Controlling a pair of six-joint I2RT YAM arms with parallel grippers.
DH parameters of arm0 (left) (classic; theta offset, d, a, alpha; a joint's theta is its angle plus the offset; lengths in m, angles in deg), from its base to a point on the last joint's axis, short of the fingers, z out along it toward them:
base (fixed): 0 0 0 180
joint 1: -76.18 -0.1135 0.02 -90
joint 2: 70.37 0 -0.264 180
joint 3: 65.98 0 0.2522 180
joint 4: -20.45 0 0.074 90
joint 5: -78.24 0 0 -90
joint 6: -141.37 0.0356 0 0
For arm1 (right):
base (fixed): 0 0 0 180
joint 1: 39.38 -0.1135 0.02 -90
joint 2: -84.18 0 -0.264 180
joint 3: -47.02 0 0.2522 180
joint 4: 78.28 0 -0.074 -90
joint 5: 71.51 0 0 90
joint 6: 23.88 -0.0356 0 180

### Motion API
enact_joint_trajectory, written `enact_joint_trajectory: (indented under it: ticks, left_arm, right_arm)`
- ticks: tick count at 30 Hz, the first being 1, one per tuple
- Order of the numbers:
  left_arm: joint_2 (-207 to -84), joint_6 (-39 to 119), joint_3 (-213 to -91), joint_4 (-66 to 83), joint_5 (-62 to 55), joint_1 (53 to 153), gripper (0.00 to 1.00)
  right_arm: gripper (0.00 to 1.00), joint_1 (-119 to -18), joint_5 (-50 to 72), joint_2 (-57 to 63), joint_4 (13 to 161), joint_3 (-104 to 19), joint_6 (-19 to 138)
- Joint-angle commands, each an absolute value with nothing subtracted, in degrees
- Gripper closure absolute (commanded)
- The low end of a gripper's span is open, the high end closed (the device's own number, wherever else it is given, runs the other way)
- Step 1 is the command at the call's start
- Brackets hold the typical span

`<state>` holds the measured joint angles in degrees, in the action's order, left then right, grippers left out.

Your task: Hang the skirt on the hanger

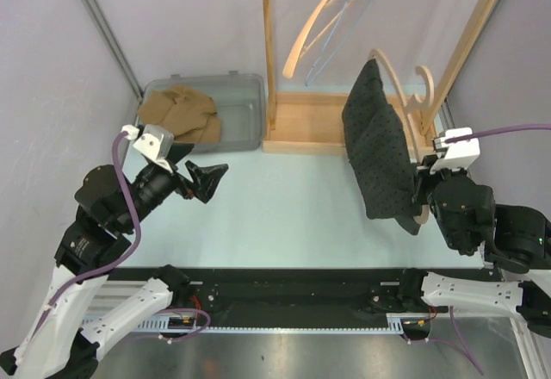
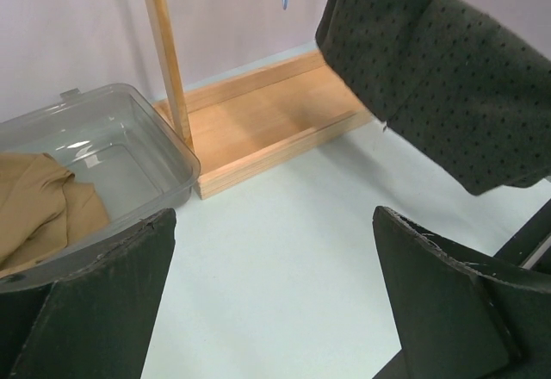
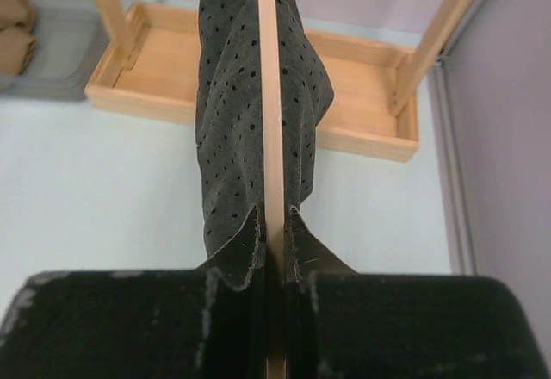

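Two grippers: one loaded, one free.
Right gripper [image 3: 274, 267]: jaws clamped on the near end of the wooden hanger [image 3: 269, 95]. It sits in front of the right post of the wooden rack [image 1: 310, 125].
Hanger axis: runs straight out from the right gripper toward the rack. The hook end is near the rack's right post.
Skirt [image 1: 377, 142]: dark and dotted, draped over the hanger. The right wrist view shows cloth on both sides of the wood. Its lower edge reaches the right fingers.
Left gripper [image 1: 207, 179]: fingers apart, holding nothing, in front of the bin.
Direction from left gripper: the skirt lies across the rack's front, toward the rack's right side. The two are well apart.
Nearer arm: the right, which holds the hanger directly.
Step, as judged: the skirt appears to be on the hanger. Seating it evenly or carrying the hanger into the rack likely comes next.
Move requirement, as judged: any transfer follows the hanger's long axis, rackward.
Spare hangers [image 1: 331, 21]: one wooden and one blue, hanging inside the rack frame.
Bin [image 1: 245, 112]: touching the left end of the rack's base, holding a tan garment [image 1: 181, 114].
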<state>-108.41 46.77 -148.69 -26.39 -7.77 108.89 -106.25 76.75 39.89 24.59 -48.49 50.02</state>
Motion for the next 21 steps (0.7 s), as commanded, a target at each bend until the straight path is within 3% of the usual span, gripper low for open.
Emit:
enact_joint_trajectory:
  ticks: [1, 6, 13, 21]
  left_arm:
    - [-109.3, 45.0, -148.2, -24.0, -7.8, 108.8, 0.00]
    - [-109.9, 44.0, -147.4, -23.1, -6.9, 108.8, 0.00]
    - [-109.6, 42.9, -146.9, -22.4, -5.7, 108.8, 0.00]
    - [-109.4, 40.7, -145.7, -22.3, -4.0, 108.8, 0.00]
  right_arm:
    - [1.00, -105.7, 89.4, 40.6, 43.3, -49.9, 57.4]
    - [1.00, -100.8, 86.2, 32.8, 61.7, -51.4, 78.5]
    - [1.00, -67.5, 54.4, 19.7, 52.9, -63.4, 66.4]
    - [1.00, -49.0, 28.4, 12.4, 59.7, -68.6, 62.3]
